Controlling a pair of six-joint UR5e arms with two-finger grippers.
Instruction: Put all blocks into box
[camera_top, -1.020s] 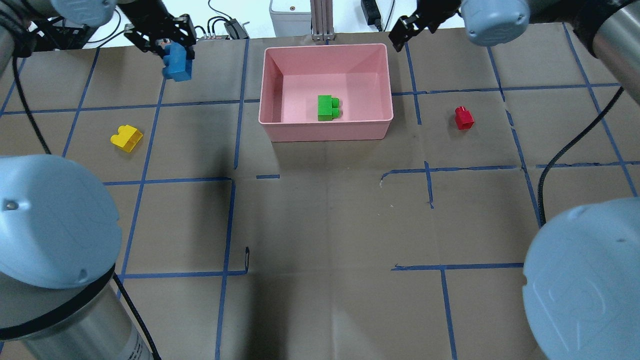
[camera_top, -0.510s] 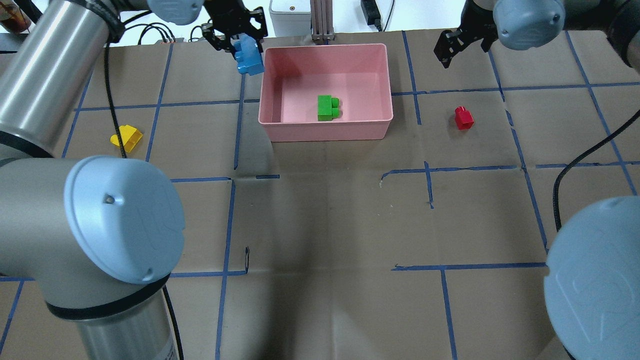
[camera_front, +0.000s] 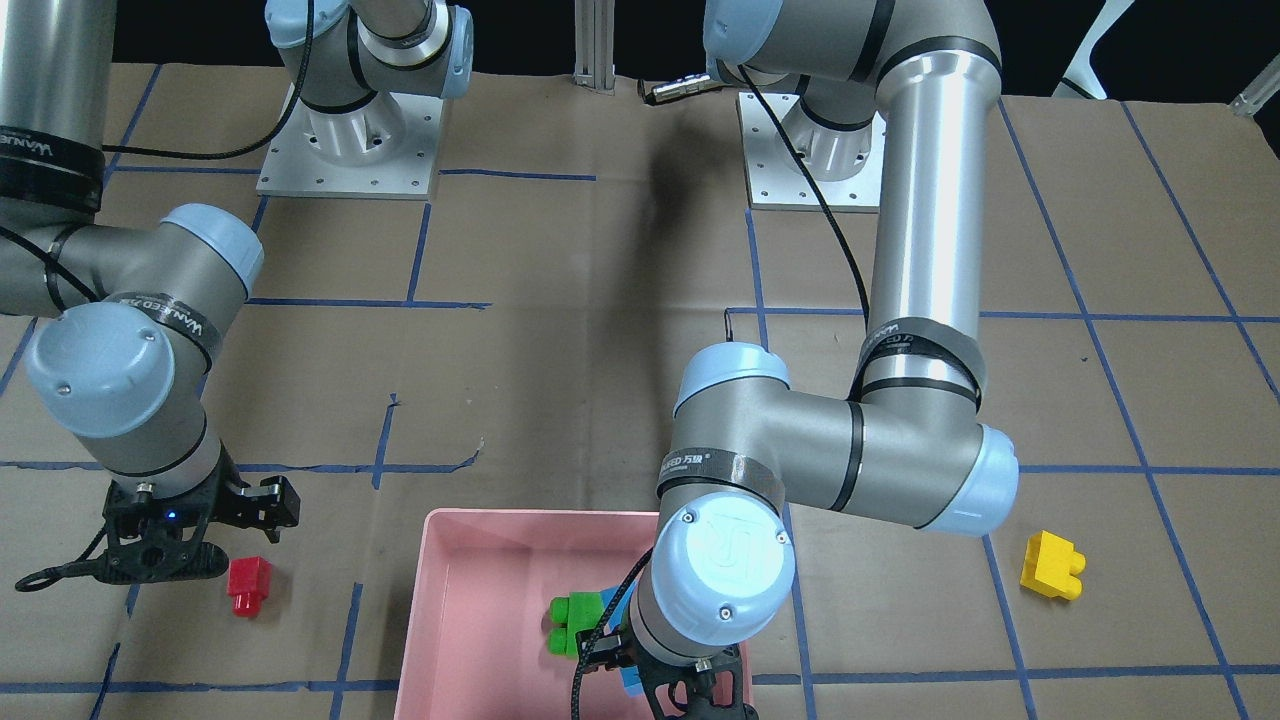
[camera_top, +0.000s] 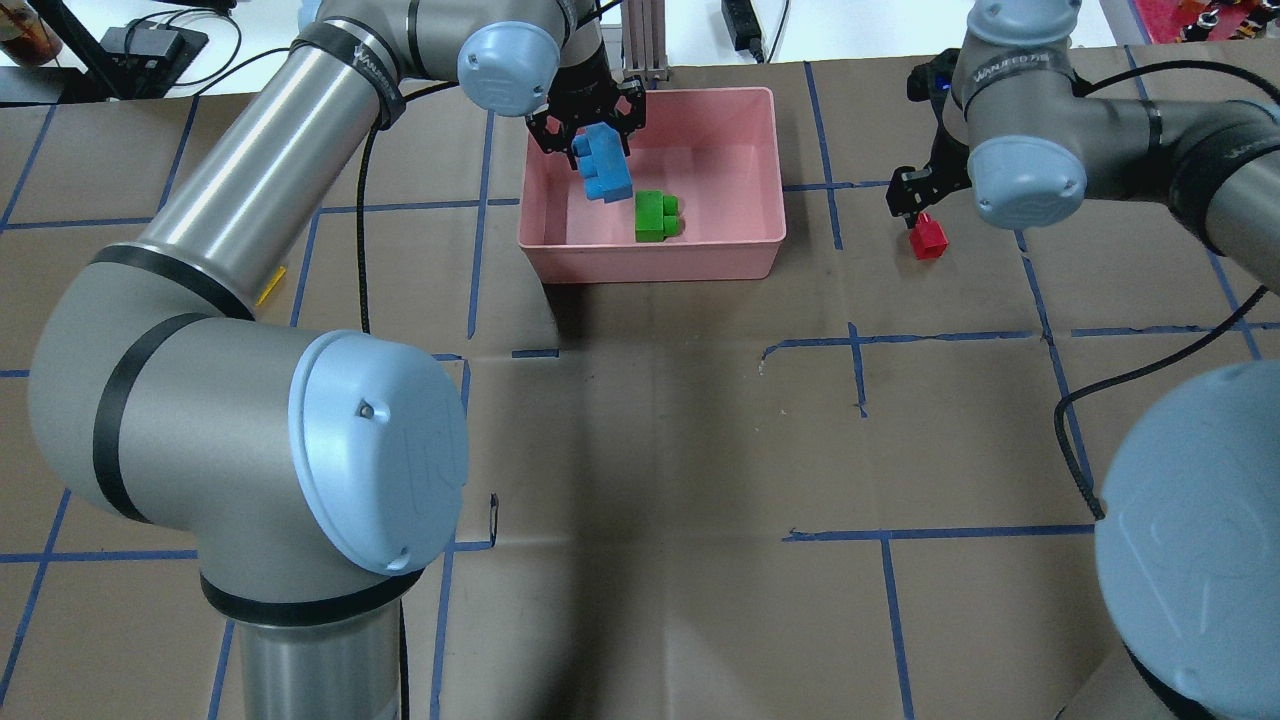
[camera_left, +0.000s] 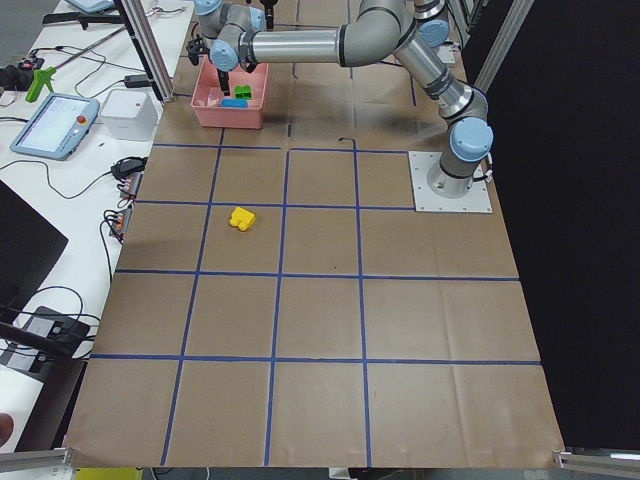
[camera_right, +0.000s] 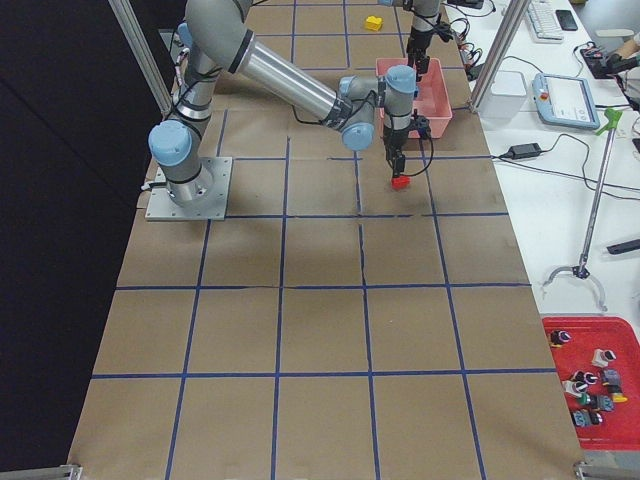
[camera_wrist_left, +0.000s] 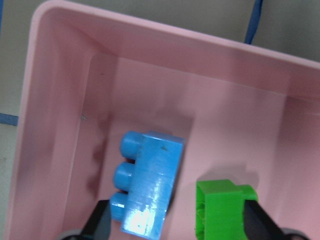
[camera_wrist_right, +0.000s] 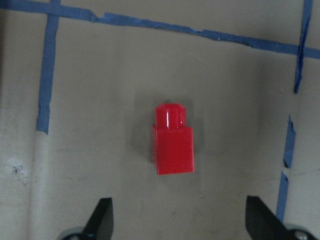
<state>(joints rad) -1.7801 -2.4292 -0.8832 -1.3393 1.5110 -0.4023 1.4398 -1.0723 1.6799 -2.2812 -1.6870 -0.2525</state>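
Observation:
The pink box stands at the far middle of the table. The green block lies inside it. My left gripper is over the box's left part with its jaws open. The light blue block is loose below the fingers, close to the left one, beside the green block; whether it rests on the floor I cannot tell. My right gripper is open just above the small red block, which stands on the table right of the box. The yellow block lies far left, mostly hidden overhead.
Brown paper with a blue tape grid covers the table. My left arm's long links stretch over the table's left half. Cables and a white unit lie beyond the far edge.
My left gripper carried the blue block rightward from the far left over the box rim, then opened. My right gripper moved down and right to just above the red block.

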